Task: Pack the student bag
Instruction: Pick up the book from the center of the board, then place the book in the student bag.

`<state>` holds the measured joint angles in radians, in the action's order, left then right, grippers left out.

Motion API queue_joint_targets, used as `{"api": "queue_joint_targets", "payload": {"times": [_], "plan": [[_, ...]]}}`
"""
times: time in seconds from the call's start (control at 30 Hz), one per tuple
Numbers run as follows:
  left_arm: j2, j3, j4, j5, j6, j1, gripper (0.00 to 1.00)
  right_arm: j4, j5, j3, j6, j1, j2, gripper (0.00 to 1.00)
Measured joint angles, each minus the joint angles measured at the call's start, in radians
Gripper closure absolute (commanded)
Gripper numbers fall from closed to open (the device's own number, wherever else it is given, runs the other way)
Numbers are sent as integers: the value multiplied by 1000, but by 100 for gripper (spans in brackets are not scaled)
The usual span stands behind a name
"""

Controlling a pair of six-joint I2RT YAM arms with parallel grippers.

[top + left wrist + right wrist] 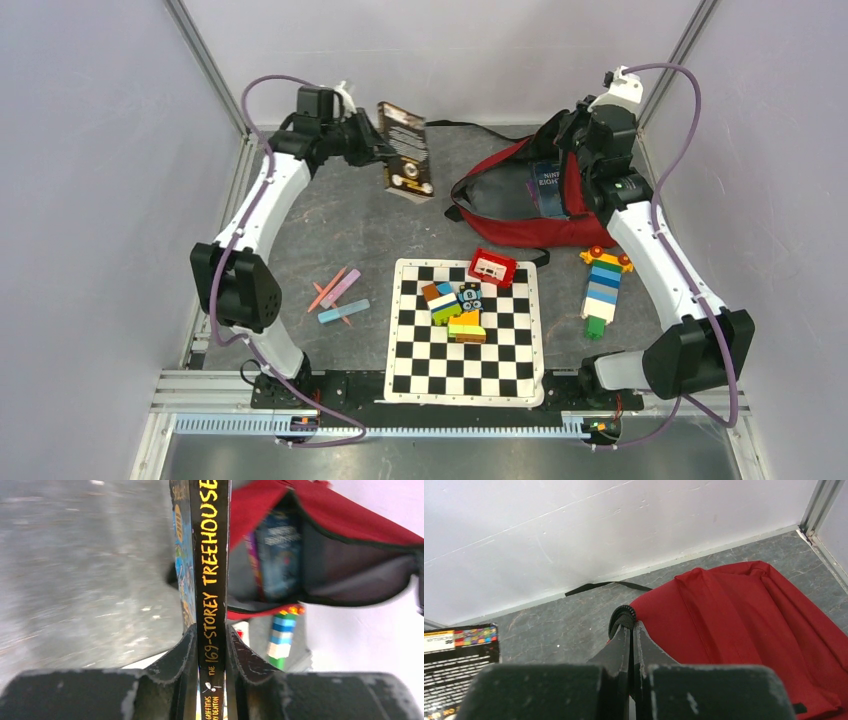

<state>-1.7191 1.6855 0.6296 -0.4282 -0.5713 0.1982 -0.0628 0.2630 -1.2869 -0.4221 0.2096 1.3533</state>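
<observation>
Student bag (500, 200) lay upper right of centre in top view: dark red fabric, black zipper rim, mouth open showing grey lining, blue book (548, 187) inside. Right gripper (629, 630) pinched together on its rim. Left gripper (211, 635) clamped a black book (405, 150).

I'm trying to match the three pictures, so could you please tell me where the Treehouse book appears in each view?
Top external: the book is upper centre-left, held off the table by the left claw.
Left wrist: its spine runs up the middle, between the claw's fingers.
Right wrist: its back cover fills the bottom-left corner.
Shared landmark: the red student bag, seen in all three.
</observation>
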Motion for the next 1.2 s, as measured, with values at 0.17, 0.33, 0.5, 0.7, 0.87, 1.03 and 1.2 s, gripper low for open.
{"api": "queue_joint_targets", "payload": {"times": [0.17,0.33,0.5,0.7,0.87,1.03,1.2], "plan": [[-5,-77,-229,-130,-161,131,98,1,5,0,-8,0,-1,100],[-77,-66,-402,-218,-294,263,98,-6,8,-11,-8,0,-1,100],[-184,-32,-508,-272,-388,362,98,-10,9,-17,-6,0,-5,100],[-244,-43,-615,-305,-488,380,98,-20,10,-17,-3,0,-19,100],[-267,-53,-668,-311,-525,377,98,-22,10,-17,-3,0,-25,100],[-271,-84,-686,-326,-551,385,98,-23,12,-17,-3,0,-29,100],[-276,-125,-690,-335,-565,401,98,-30,13,-17,-3,0,-42,100]]}}
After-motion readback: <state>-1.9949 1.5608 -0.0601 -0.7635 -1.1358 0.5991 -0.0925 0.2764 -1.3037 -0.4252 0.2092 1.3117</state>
